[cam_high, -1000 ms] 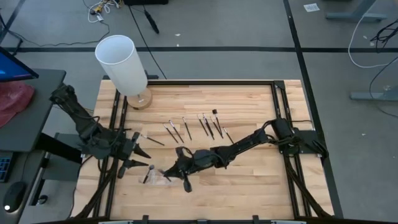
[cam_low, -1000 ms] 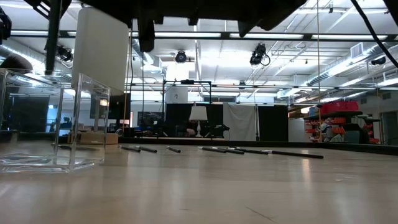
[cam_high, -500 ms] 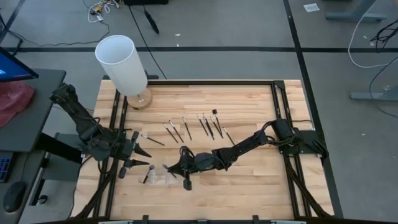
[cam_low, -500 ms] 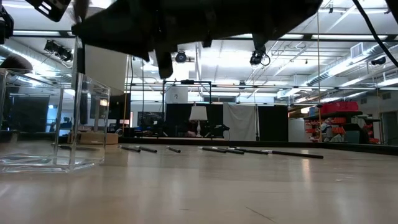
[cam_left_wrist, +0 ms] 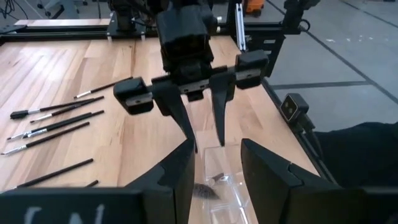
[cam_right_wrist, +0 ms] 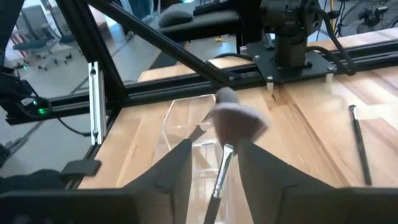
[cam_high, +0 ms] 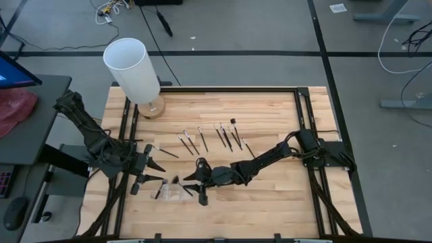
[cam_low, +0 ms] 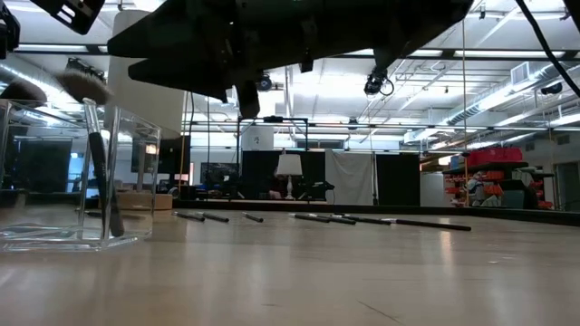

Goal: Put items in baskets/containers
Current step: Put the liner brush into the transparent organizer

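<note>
The clear tray (cam_high: 174,192) sits near the table's front left. A tufted brush (cam_low: 100,163) stands tilted inside it, tuft (cam_right_wrist: 239,118) up, lower end (cam_low: 116,231) on the tray floor. My right gripper (cam_high: 194,183) hovers open over the tray's right side, and the brush handle (cam_right_wrist: 219,171) shows between its fingers without touching them. Another dark brush (cam_high: 159,191) lies in the tray. My left gripper (cam_high: 156,171) waits open just left of the tray, holding nothing. Several brushes (cam_high: 216,135) lie in a row farther back.
A tall white cylinder on a round wooden base (cam_high: 131,67) stands at the far left corner. One loose brush (cam_high: 165,153) lies near my left gripper. Black rails (cam_high: 125,128) border the table's left and right sides. Bare wood lies right of the tray.
My right gripper has opened and let go of the tufted brush above the tray. The brush has dropped in and now stands tilted with its tuft up. My left gripper has kept still.
</note>
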Motion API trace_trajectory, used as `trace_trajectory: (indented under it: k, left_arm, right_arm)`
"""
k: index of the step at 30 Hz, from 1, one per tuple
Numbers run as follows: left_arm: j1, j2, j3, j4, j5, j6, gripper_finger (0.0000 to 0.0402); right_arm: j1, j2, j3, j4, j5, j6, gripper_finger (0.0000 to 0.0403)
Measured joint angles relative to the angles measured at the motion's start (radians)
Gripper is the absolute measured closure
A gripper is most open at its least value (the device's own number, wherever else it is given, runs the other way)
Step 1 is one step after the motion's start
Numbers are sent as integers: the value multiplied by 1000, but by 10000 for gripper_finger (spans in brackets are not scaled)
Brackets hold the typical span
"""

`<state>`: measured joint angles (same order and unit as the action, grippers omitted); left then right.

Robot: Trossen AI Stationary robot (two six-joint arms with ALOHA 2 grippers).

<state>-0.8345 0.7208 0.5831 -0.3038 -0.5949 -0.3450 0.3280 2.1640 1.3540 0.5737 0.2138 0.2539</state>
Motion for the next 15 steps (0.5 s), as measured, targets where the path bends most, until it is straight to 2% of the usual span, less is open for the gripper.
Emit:
trace_trajectory:
  k: [7, 11, 15]
  left_arm:
    - [0, 0, 0, 0, -7, 0, 268]
    - [0, 0, 0, -1, -11, 0, 268]
    - [0, 0, 0, -1, -12, 0, 268]
  right_arm:
    - [20, -125, 0, -203, 29, 3, 282]
    - [36, -211, 0, -387, 121, 6, 294]
    - [44, -282, 0, -623, 235, 82, 304]
